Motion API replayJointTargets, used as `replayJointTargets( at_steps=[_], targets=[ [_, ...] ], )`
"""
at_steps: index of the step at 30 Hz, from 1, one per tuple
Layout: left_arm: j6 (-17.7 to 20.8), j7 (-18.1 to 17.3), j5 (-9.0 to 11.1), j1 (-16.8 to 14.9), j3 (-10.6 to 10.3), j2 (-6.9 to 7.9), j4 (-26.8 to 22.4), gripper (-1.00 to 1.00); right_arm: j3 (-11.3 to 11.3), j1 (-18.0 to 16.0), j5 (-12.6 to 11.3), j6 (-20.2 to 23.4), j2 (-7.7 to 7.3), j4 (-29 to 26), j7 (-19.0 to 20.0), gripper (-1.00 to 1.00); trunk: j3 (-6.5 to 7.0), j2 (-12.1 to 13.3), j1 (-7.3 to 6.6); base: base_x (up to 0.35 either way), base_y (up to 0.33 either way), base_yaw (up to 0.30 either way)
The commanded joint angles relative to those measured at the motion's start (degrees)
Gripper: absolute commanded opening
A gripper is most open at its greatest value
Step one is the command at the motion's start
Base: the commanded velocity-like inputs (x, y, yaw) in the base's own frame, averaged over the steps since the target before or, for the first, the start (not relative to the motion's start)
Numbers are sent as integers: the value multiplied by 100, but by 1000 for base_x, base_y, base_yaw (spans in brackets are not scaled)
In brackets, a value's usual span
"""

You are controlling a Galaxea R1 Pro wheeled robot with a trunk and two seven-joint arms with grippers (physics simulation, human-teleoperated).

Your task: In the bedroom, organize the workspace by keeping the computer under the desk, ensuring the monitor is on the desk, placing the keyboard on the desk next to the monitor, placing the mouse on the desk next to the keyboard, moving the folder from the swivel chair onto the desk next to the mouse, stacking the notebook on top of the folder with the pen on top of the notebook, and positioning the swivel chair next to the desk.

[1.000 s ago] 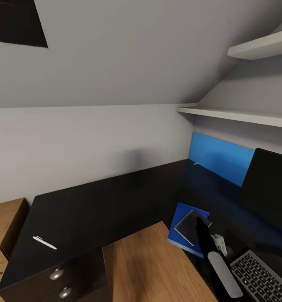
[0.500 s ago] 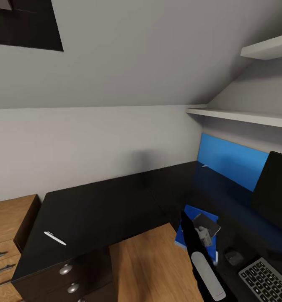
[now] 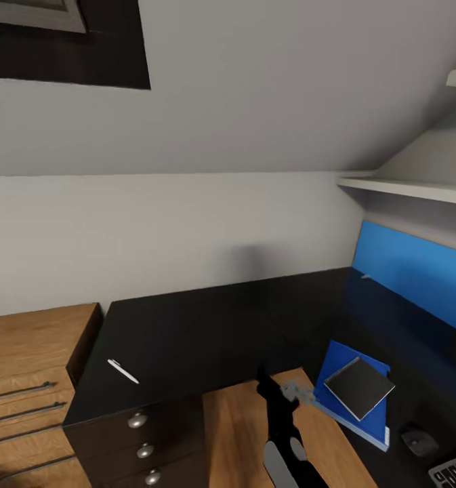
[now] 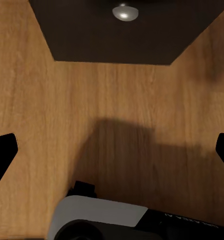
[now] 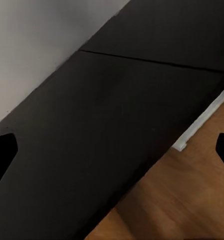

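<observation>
- We face the desk [image 3: 187, 332], its glossy black L-shaped top running along the wall and round the corner, with the black drawer unit [image 3: 143, 440] beneath its near edge.
- The folder [image 3: 343, 379] lies flat by the desk's inner corner, already where the task wants it, with the mouse [image 3: 419, 440] just beside it and a corner of the keyboard [image 3: 454, 471] next along the near edge.
- The notebook [image 3: 358, 388] sits askew on top of the folder, so we judge that stacking done.
- The pen [image 3: 122, 371] lies alone at the desk's far end, above the drawer unit and well apart from the stack; we judge it the piece left to fetch.
- Our right gripper [image 3: 295, 391] hangs over the floor beside the desk edge, fingers spread wide and holding nothing; our left gripper [image 4: 112, 150] is likewise wide open and empty above the floor.
</observation>
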Motion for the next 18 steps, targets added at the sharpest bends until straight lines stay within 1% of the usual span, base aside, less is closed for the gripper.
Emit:
replayJointTargets(
  at_steps=[1,4,6,7,8,10,12,14,15,17,18],
  targets=[
    [35,-47,-8,1,29,-7,-9,100,72,-7,66,-35,0,63,-21,100,-3,-4,0,0,0,279],
    [32,-47,-7,1,29,-4,12,100,252,-11,330,-35,0,186,-29,100,3,-4,0,0,0,279],
    [30,-47,-7,1,29,-3,21,100,377,-12,459,-33,0,237,-32,100,7,-4,0,0,0,279],
    [29,-47,-7,1,29,-3,26,100,507,-13,550,-32,0,278,-34,100,9,-4,0,0,0,279],
    [28,-47,-7,1,29,-2,28,100,576,-13,583,-31,0,299,-35,100,11,-4,0,0,0,279],
    [25,-47,-7,1,29,-7,38,100,896,-14,676,-30,0,436,-37,100,15,-4,0,0,0,279],
    [-5,-47,-7,1,29,-8,50,100,1041,-14,706,-30,0,512,-37,100,19,-4,0,0,0,279],
    [-62,-47,-7,1,29,-9,80,100,1128,-14,720,-30,0,542,-37,100,23,-4,0,0,0,279],
    [-163,-47,-7,1,29,-8,128,100,1204,-15,728,-30,0,563,-37,100,25,-4,0,0,0,279],
    [-309,-47,-7,1,29,-5,179,100,1262,-15,734,-30,0,578,-37,100,29,-4,0,0,0,279],
    [-472,-47,-7,1,29,-4,221,100,1298,-15,737,-30,0,587,-37,100,31,-4,0,0,0,279]
  ],
)
